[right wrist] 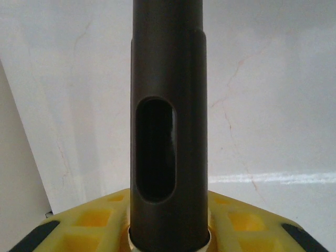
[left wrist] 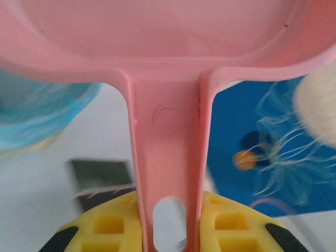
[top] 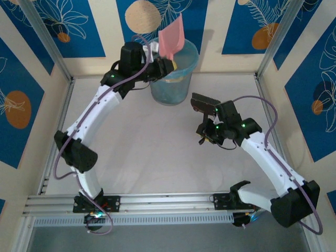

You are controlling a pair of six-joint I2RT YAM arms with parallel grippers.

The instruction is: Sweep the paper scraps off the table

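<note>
Top external view shows the left gripper [top: 165,66] pinching the pink dustpan [top: 172,39] by its handle over the blue bucket [top: 170,88] at the back of the table [top: 147,149], the right gripper [top: 206,126] pinching the brush [top: 205,101] — a wobbly tip could drop paper scraps back on the table.

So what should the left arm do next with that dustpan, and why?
Probably tip the pink dustpan further so anything inside drops: the left gripper is shut on its handle, and the pan stands over the rim of the blue bucket.
</note>
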